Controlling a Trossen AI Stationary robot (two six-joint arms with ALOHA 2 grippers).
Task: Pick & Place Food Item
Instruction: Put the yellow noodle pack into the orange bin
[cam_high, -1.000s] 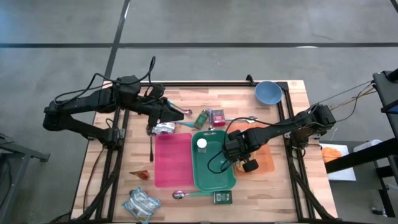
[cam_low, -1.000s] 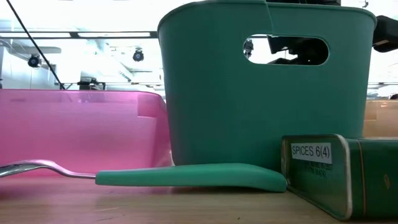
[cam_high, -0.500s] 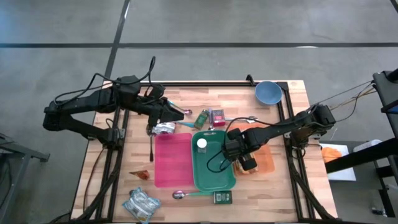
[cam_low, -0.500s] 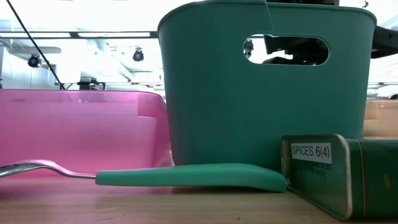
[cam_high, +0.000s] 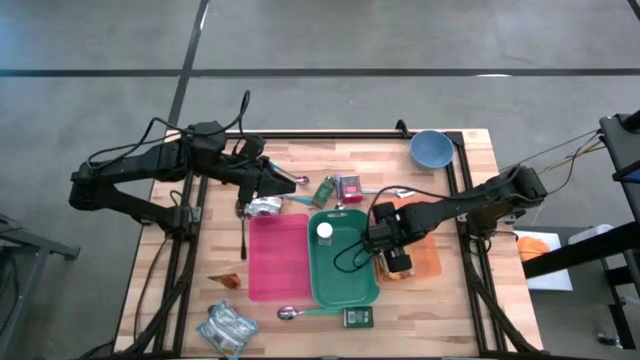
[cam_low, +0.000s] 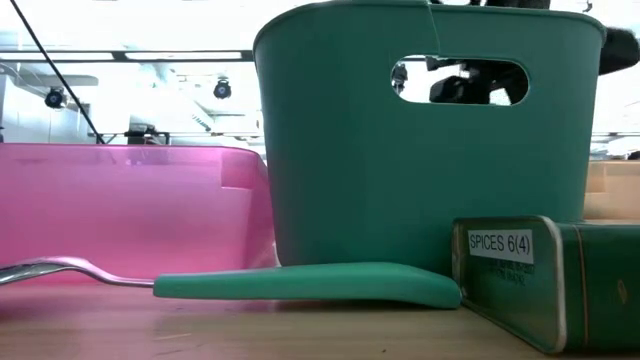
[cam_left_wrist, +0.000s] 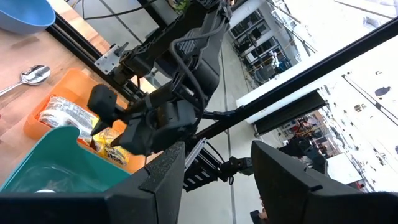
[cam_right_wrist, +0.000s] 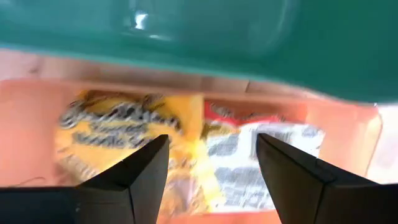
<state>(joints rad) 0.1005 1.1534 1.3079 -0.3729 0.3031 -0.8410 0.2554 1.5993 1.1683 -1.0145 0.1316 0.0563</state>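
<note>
Right gripper (cam_high: 392, 262) pointing down over the orange tray (cam_high: 428, 258), just beside the green bin (cam_high: 342, 262) — fingers (cam_right_wrist: 130, 180) spread apart, nothing between them, yellow noodle packet (cam_right_wrist: 124, 140) lying flat in the tray below, released. A second silvery packet (cam_right_wrist: 249, 163) alongside it in the same tray, touching. Left gripper (cam_high: 266, 183) raised at the table's far left side, aimed across toward the right arm, fingers (cam_left_wrist: 163, 180) parted and empty. Pink bin (cam_high: 277, 256) touching the green one on its other side; a white-capped item (cam_high: 324, 231) inside the green bin. Blue bowl (cam_high: 430, 148) at the far corner — well apart from the trays.
</note>
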